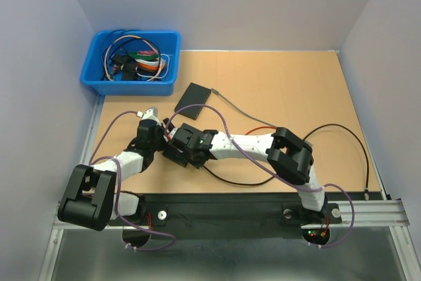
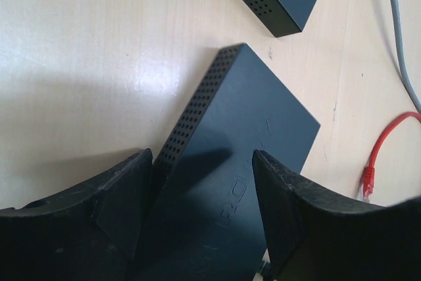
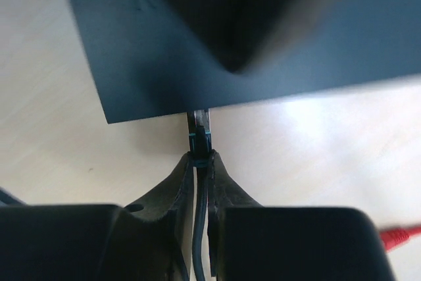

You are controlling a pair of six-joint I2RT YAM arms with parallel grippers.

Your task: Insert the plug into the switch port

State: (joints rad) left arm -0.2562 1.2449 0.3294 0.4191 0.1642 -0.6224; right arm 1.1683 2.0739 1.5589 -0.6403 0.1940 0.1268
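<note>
At the upper left of the top view we see a blue bin [image 1: 92,78] holding loose cables (too tangled to sort out). Below it and to the right, the left gripper [image 2: 202,154] straddles the switch [image 2: 230,129], a dark flat box lying on the table [image 1: 296,83]. Its fingers [image 2: 99,222] stand wide, one by the perforated side and the other over the top face, and we cannot tell whether they press it. Facing it in mid-frame, the right gripper [image 3: 199,162] is pinched narrow on the plug [image 3: 199,141]. The plug's clear tip touches the switch's near edge, and we cannot tell how far it sits in a port. A second dark box [image 1: 194,100] lies just above. Farther right, a red cable [image 2: 388,139] and a grey cable [image 2: 396,31] trail over the wood.
</note>
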